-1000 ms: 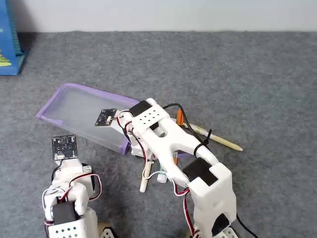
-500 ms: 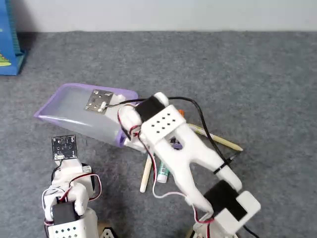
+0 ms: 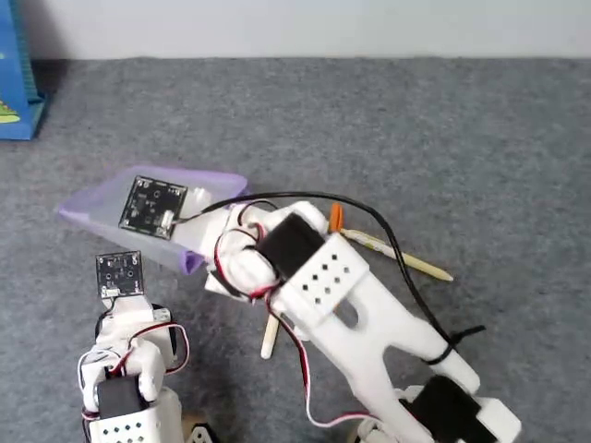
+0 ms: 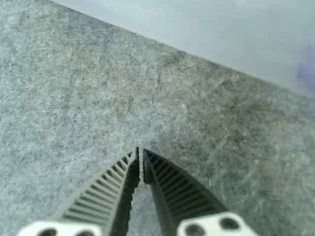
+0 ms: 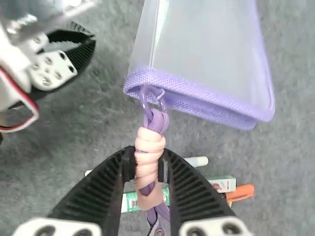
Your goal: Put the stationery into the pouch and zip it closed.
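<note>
Purple strap [image 5: 155, 121], maybe taped, in claw [image 5: 147, 153].

Small robotics lab bench, I'd say. Grey felt mat [image 3: 462, 138] under my right claw [image 5: 147, 153], bare circuit board [image 3: 152, 205] on my wrist above it, plain pale wall [image 3: 323, 28] far beyond.

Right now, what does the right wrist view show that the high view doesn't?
Right wrist view alone: the right gripper shut on the pink-wrapped zipper pull, which hangs from the corner of the pouch, and a green-labelled tube on the felt near it. High view alone: a long wooden pencil beside the right arm, and a blue box at the picture's left edge. Both: the purple-edged pouch, the left arm and the grey felt surface.
</note>
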